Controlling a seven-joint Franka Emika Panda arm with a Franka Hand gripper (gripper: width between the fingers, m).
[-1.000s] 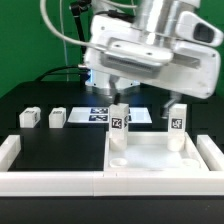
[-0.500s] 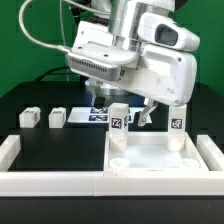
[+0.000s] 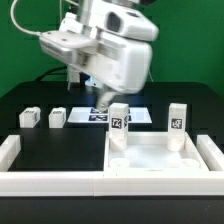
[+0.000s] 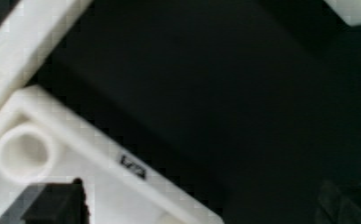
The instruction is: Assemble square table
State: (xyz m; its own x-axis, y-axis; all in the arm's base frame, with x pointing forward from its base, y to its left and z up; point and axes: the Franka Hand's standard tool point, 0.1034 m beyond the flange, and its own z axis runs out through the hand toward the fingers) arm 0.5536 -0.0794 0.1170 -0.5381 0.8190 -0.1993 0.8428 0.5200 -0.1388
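While the gripper (image 4: 205, 204) hangs wide open over the black table (image 3: 60, 146) with nothing between its fingers, we see the slab (image 3: 160, 153) at five o'clock in the exterior view, just beside the border wall (image 3: 50, 181). One leg (image 3: 118, 123) stands upright at the slab's eleven o'clock corner, a second leg (image 3: 177, 118) at its one o'clock corner. A loose block (image 3: 29, 117) and another block (image 3: 57, 117) lie at nine o'clock, well apart from the slab.

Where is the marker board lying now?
The marker board lies flat on the table, mid-scene in the exterior view: a loose leg is on the exterior view's left of it, an upright leg just in front.
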